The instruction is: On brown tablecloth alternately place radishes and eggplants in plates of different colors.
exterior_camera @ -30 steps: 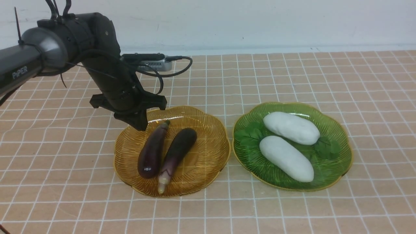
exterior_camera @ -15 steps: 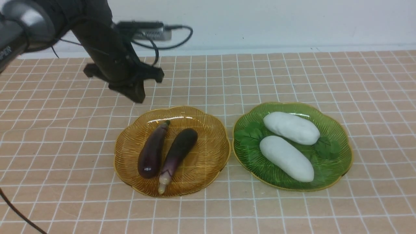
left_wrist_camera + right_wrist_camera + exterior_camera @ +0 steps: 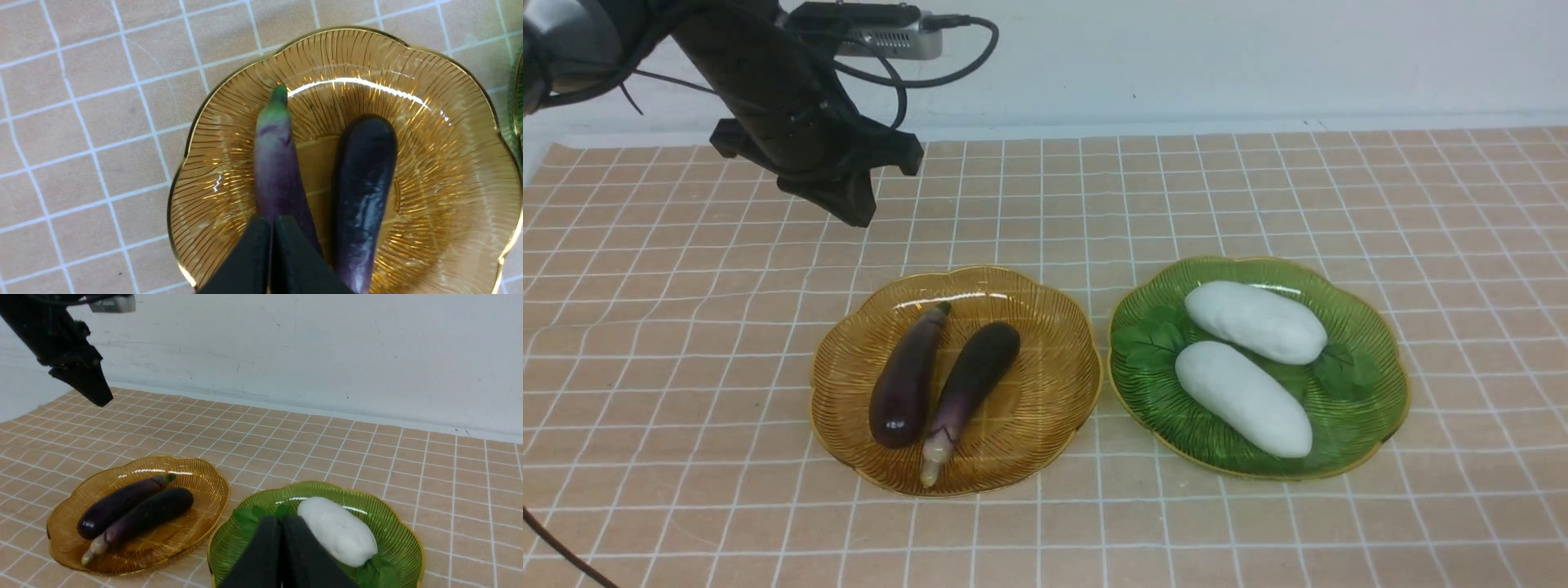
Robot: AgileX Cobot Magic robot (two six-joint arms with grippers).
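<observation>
So the black left arm (image 3: 760, 73) is hanging well above the tablecloth, behind the far-left rim of the amber-yellow ribbed see-through plate (image 3: 1045, 384). It slopes down toward that plate. The black left gripper (image 3: 854, 214) has its fingers (image 3: 249, 261) pressed flat together, nothing pinched between them. The black right gripper (image 3: 281, 520) is off to that plate's right, nearer the robot. Its fingers (image 3: 257, 559) are pressed together too, also empty.

Brown tablecloth (image 3: 1258, 531) holds 2: amber plate (image 3: 1045, 384) left, green plate (image 3: 1380, 408) right.
</observation>
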